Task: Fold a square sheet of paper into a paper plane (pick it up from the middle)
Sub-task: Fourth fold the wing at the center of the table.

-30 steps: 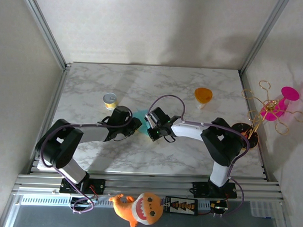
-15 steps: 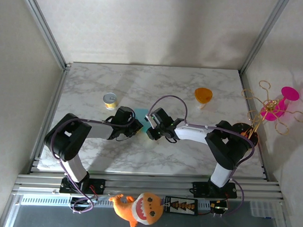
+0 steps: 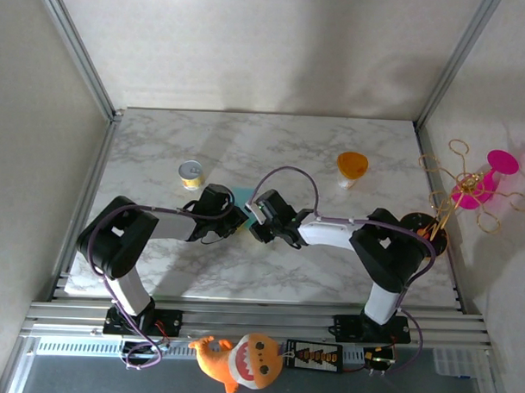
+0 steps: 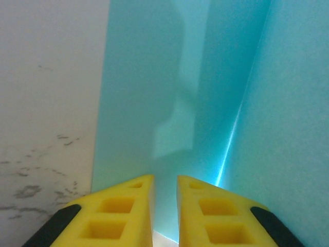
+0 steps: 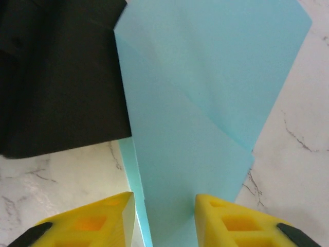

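The teal-blue sheet of paper (image 3: 243,198) lies on the marble table, partly folded with diagonal flaps toward a paper plane. My left gripper (image 3: 237,216) and right gripper (image 3: 252,219) meet nose to nose over its near end. In the left wrist view the yellow fingers (image 4: 128,206) stand a narrow slit apart at the gripper (image 4: 165,179), low over the paper (image 4: 149,103), whose right flap rises at a bright crease. In the right wrist view the gripper (image 5: 164,198) is open, straddling a folded flap of the paper (image 5: 205,82); the left gripper's black body (image 5: 56,72) sits on the paper's left.
A small yellow can (image 3: 191,173) stands left of the paper. Further right is an orange cup (image 3: 351,165). A pink and gold wire ornament (image 3: 474,187) stands at the table's right edge. An orange plush toy (image 3: 239,359) lies below the arm bases.
My right gripper has opened and shifted a little left toward the left gripper. The left gripper narrowed slightly and its arm swung in closer to the paper.
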Available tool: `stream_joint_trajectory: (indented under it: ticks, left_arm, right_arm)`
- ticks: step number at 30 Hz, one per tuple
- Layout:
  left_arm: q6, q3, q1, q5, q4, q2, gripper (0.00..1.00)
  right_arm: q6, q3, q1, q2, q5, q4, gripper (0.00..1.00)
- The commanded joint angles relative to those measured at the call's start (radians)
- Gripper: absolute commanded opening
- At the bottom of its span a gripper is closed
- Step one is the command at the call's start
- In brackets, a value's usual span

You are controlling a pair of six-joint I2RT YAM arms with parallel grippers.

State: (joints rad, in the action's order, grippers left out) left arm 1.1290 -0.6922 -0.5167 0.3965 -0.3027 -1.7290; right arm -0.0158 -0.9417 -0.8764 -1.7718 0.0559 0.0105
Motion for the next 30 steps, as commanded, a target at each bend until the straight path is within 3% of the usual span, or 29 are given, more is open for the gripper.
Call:
stream_joint_trajectory:
  ticks: [1,16,30]
  left_arm:
    - [-0.002,-0.013,-0.011,-0.001,0.040,-0.008,0.19]
    - [-0.001,-0.016,-0.011,-0.004,0.055,0.008,0.19]
    - [-0.023,-0.010,-0.011,-0.037,0.098,0.093,0.21]
  right_arm:
    - [-0.016,0.007,-0.011,-0.024,0.033,-0.012,0.35]
    - [-0.031,0.007,-0.011,-0.036,0.032,-0.021,0.13]
    - [0.047,0.045,0.053,-0.028,-0.153,-0.044,0.11]
